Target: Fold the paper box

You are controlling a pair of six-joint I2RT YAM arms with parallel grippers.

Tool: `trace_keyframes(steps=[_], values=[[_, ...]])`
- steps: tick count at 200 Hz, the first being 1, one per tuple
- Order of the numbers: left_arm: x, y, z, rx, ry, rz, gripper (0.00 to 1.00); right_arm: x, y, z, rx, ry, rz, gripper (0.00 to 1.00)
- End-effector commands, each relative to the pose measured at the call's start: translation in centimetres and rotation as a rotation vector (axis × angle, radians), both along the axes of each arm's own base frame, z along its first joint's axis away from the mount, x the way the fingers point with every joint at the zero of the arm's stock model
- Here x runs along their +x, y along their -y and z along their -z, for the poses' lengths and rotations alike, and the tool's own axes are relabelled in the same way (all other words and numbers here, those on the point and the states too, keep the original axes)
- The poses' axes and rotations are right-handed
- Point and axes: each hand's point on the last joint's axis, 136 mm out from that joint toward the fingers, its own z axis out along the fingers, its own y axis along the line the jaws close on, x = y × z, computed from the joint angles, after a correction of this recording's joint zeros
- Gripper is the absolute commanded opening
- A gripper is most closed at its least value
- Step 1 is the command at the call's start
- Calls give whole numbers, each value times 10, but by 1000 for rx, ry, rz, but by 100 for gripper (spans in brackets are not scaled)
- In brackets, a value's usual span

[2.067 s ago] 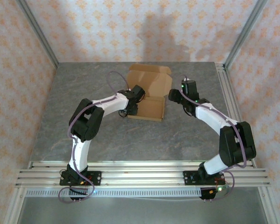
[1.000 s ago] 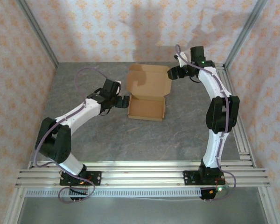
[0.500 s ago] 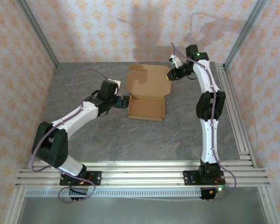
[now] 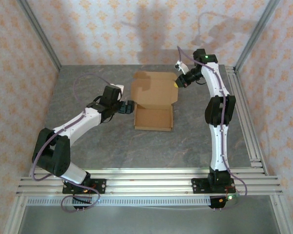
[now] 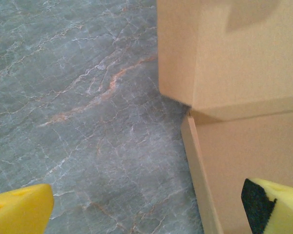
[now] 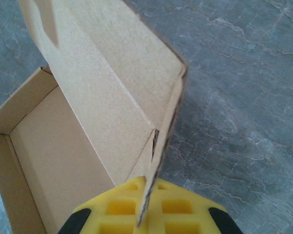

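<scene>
The paper box (image 4: 154, 118) lies mid-table as an open brown tray, with its lid (image 4: 154, 89) raised behind it. My right gripper (image 4: 178, 83) is shut on the lid's right side flap (image 6: 162, 146), whose thin edge runs between the yellow fingers (image 6: 112, 214). The tray's inside (image 6: 53, 165) shows to the left of that flap. My left gripper (image 4: 128, 107) is open at the tray's left wall (image 5: 199, 175). One yellow fingertip (image 5: 19, 212) is over the table and the other (image 5: 278, 204) over the tray floor. The lid (image 5: 234, 48) stands above that wall.
The grey marbled tabletop (image 4: 97, 141) spreads around the box. Aluminium rails (image 4: 146, 183) run along the near edge and another rail (image 4: 241, 107) along the right side. Patterned walls close the back and both sides.
The right gripper has shut on the lid's right side flap, and the tray has slid slightly nearer. The left gripper has risen and edged left, to the tray's left wall.
</scene>
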Motion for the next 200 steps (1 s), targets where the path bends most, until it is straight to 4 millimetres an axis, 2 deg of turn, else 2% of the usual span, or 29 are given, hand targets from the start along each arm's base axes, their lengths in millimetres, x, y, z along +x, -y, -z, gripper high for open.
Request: trace_keyframes(steps=[1, 14, 31, 68, 90, 113, 145, 185, 200], values=[[16, -8, -26, -138, 70, -48, 100, -10, -6, -29, -58, 115, -64, 0], [24, -11, -31, -160, 67, -55, 100, -9, -8, -31, -82, 145, -64, 0], [31, -6, -39, -147, 65, 4, 98, -9, -10, -33, -105, 166, -60, 0], [45, 6, -50, -68, 44, 145, 84, -13, -17, -43, -94, 202, -57, 0], [54, 8, -57, -52, 33, 202, 68, -17, -18, -46, -96, 232, -59, 0], [58, 21, -62, -68, 8, 315, 62, -17, -15, -48, -107, 254, -52, 0], [54, 36, -55, -50, 4, 497, 54, -19, -16, -47, -101, 241, -54, 0], [64, 35, -35, -19, -46, 529, 49, -18, -15, -44, -105, 235, -51, 0], [67, 34, -31, -15, -60, 524, 35, -17, -15, -44, -102, 236, -49, 0]])
